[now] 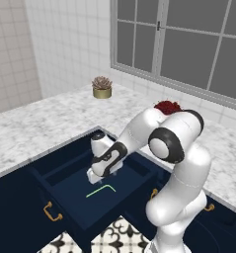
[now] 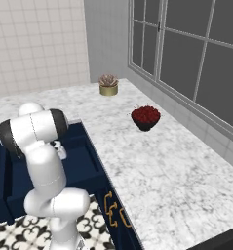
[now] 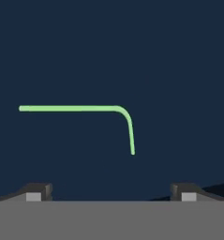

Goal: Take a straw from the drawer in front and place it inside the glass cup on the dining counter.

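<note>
While it hovers above the straw (image 3: 76,108), tool (image 3: 111,190) spread wide, grasping nothing, touching nothing.

Potted succulent (image 1: 102,87), bowl of red fruit (image 2: 145,117)

Light-green straw (image 3: 76,108), thin with a bent end forming an L, lies flat on the floor of the pulled-out dark navy drawer (image 1: 65,168), near its middle, brass bow handle on the front panel.
</note>
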